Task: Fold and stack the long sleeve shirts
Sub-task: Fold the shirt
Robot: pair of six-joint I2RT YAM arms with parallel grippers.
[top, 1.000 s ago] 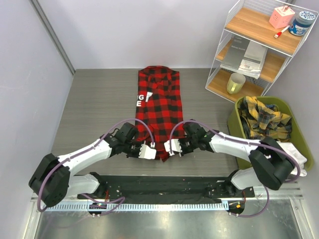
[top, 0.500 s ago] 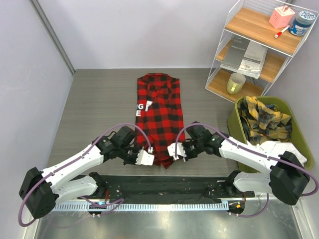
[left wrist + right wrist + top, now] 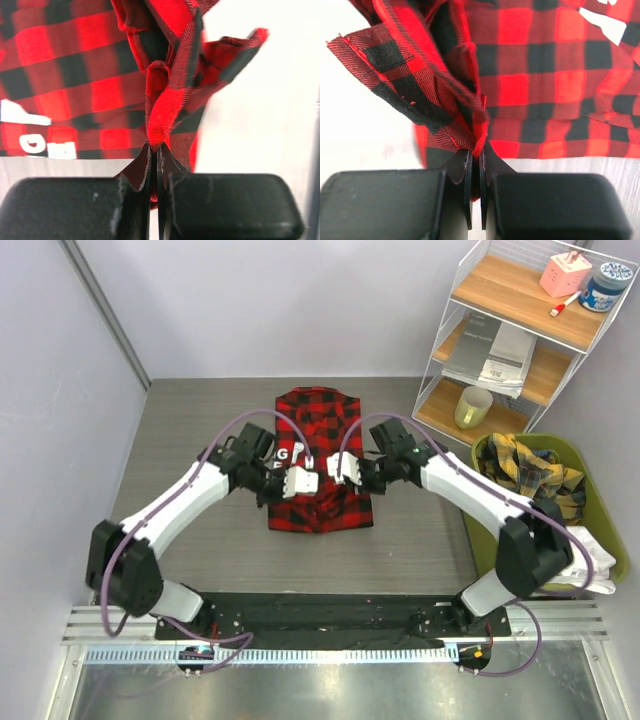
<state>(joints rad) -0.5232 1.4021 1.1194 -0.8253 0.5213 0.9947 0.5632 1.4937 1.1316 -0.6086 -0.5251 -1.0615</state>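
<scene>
Red-and-black check flannel, soft woven twill, the hem stitched and thin. The shirt (image 3: 322, 508) lies mid-surface (image 3: 190, 440) as a narrow oblong running near to far, with white lettering (image 3: 290, 453) on its left side. Its near end looks doubled back toward the far end.

The left claw (image 3: 304, 480) is pinched nearly flat on a bunched fold. In the wrist view the jaws almost meet, with flannel squeezed between them. The right claw (image 3: 336, 468) is the same, closed tight on a gathered hem corner. Both sit close together above the shirt's middle, and the held cloth is raised off the layer beneath.

My read: light and limp, no stiffness, so it will drape and crease wherever it is unsupported. The flannel nap grips itself, so laid layers should hold, but they would drag each other if I slide them. The best hold is the hem corners, both at once and level. The grey wood-grain surface looks smooth, so the cloth may skid on it.
</scene>
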